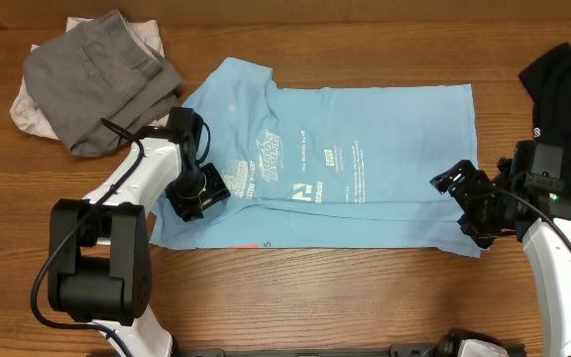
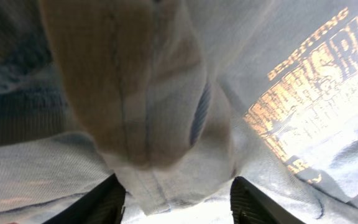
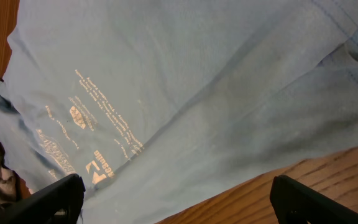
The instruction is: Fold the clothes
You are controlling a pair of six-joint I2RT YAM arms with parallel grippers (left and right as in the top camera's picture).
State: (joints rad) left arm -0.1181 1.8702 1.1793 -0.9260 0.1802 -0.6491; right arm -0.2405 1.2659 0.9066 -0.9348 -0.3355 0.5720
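The light blue T-shirt (image 1: 365, 149) lies flat, long axis left to right. The left gripper (image 1: 199, 196) is closing on a fold at its left end, while the right gripper (image 1: 469, 205) hangs spread wide over the right hem.

**Garments (four):** one light blue T-shirt (image 1: 365, 129), one grey garment (image 1: 92, 74), one off-white garment (image 1: 26, 111), one black garment (image 1: 568, 74).

**Robot arms (two):** left arm (image 1: 132, 183), right arm (image 1: 563, 263).

**Grippers (two, one per arm):** left gripper (image 1: 211, 190), right gripper (image 1: 459, 208), each with two fingers (image 3: 55, 193).

**Table:** one wooden table (image 1: 365, 297).

**Printed logos on the T-shirt:** several, too small to count exactly.
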